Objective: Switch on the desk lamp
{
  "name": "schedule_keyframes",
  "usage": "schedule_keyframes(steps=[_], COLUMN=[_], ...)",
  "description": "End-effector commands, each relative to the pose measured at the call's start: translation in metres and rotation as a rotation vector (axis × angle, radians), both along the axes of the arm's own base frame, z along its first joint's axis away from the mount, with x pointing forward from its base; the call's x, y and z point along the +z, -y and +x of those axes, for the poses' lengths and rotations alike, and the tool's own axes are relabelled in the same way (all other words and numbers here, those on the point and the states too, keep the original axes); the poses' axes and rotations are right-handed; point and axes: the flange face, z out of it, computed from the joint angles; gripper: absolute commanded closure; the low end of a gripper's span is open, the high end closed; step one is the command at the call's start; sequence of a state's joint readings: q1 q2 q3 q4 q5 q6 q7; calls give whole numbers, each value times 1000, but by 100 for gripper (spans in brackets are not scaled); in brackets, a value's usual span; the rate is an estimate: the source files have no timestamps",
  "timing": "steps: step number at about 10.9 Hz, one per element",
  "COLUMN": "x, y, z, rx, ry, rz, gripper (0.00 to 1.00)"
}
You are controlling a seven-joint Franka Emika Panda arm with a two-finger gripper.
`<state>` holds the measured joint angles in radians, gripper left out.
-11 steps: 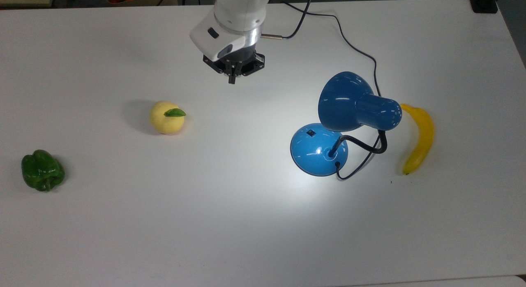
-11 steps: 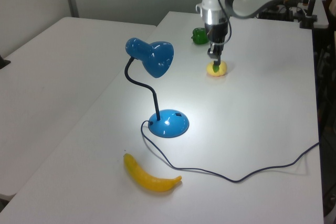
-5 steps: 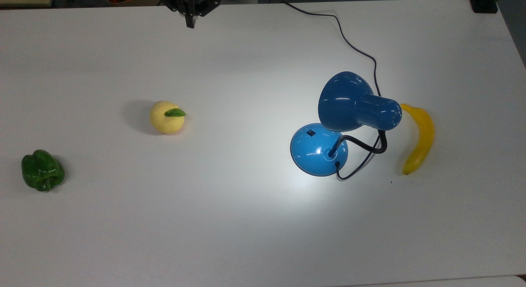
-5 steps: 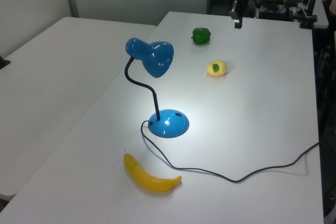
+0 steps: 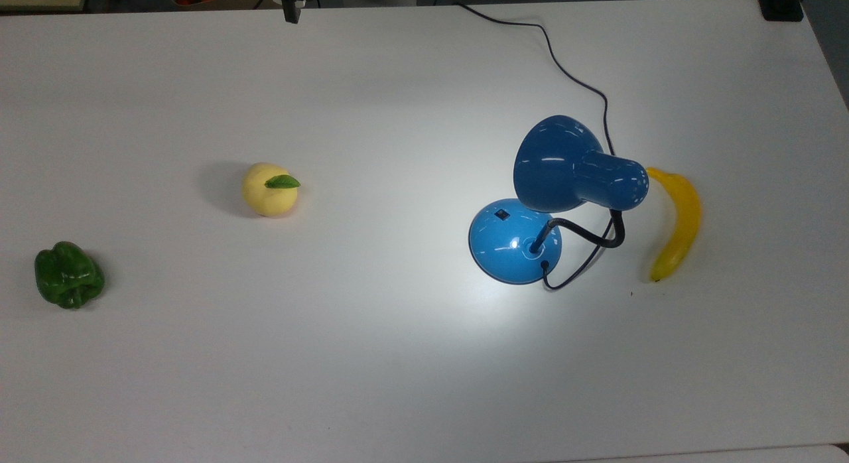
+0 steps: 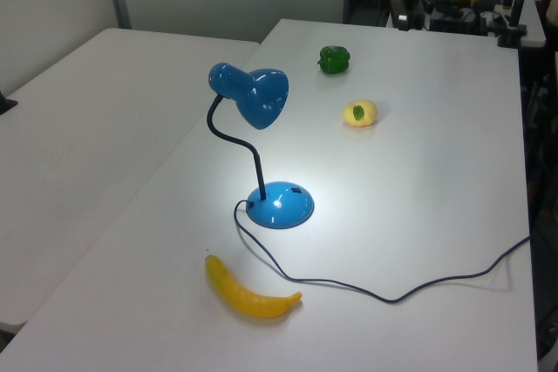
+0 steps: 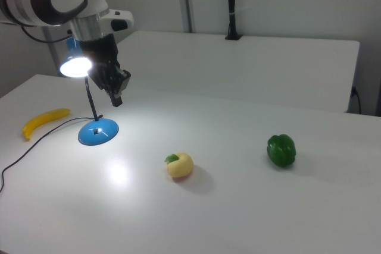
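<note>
I've got the gripper (image 5: 290, 12) up at the far edge of the table (image 5: 398, 383) in the top view, fingers pinched together with nothing between them. The desk lamp (image 5: 570, 171) stands well apart from it, down toward the top view's right, shade hanging over its round blue base (image 5: 507, 247) with the bendy neck (image 5: 584, 231) looping between them.

And look at that: a bright pool of light on the table around the base, and in the right view the shade's mouth (image 7: 76, 66) glows white. I'd call the lamp lit, so the job reads as done.

If I did need the switch (image 5: 502, 215) again, it sits on the base's upper-left shoulder in the top view, on the side facing the gripper. So the path runs diagonally down and to the top view's right, coming in beside the shade rather than under it. The cord (image 5: 570, 78) trails off toward the far edge, well to the right of that line, so it's out of the way.

Banana (image 5: 676, 224) lies just beyond the lamp; yellow fruit (image 5: 268, 191) and green pepper (image 5: 68, 275) sit well off to the top view's left.
</note>
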<state>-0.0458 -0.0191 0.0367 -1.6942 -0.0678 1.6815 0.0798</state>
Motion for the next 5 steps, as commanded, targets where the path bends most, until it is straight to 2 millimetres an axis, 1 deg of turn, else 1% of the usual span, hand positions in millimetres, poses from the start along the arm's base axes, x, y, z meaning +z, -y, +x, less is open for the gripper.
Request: schedule_keyframes(steps=[1, 3, 4, 5], x=[7, 4, 3, 6], y=[-15, -19, -17, -12], z=[3, 6, 6, 6], rx=[48, 56, 53, 46], ry=[13, 9, 7, 13], rz=[20, 21, 21, 20], gripper=[99, 99, 95, 58])
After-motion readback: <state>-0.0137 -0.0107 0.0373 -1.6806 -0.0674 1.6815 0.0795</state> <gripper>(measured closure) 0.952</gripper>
